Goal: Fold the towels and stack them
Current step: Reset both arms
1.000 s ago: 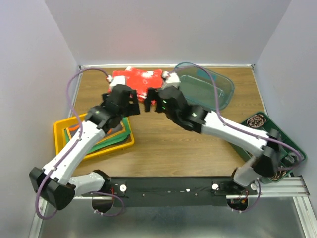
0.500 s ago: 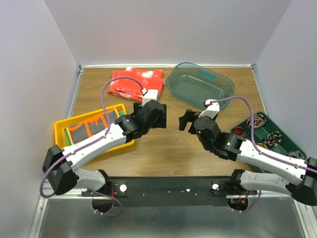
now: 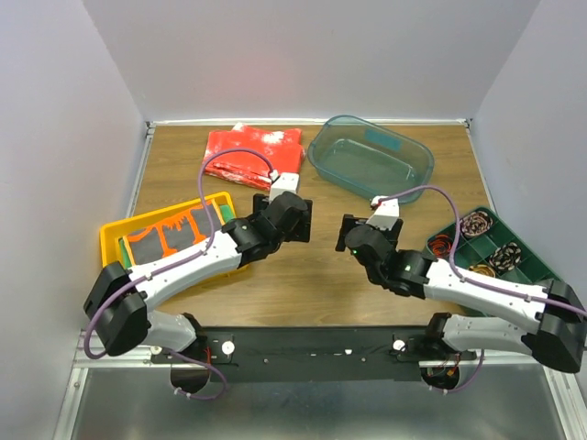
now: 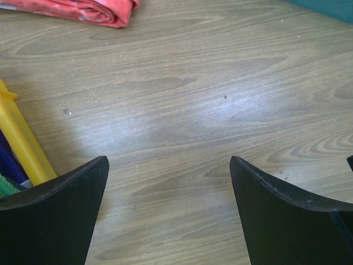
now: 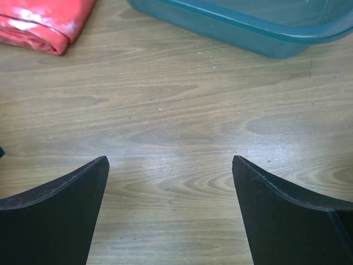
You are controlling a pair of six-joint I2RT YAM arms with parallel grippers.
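Your towels (image 3: 170, 236) sit piled in the yellow tray (image 3: 108, 246) at the left of the surface (image 3: 312, 293). The dark grey one with orange markings is on top, and the left wrist view shows green and navy edges at the tray wall.

A second ago both arms reached over the red speckled cloth (image 3: 252, 154) at the back. They have since pulled back to mid-surface and uncovered the tray.

The left tool (image 3: 303, 218) and right tool (image 3: 345, 234) face each other over bare wood, jaws spread wide, gripping nothing. The red cloth lies folded, well apart from both.

I'd judge that cloth finished. Your next towel comes from the tray, nearest the left tool.
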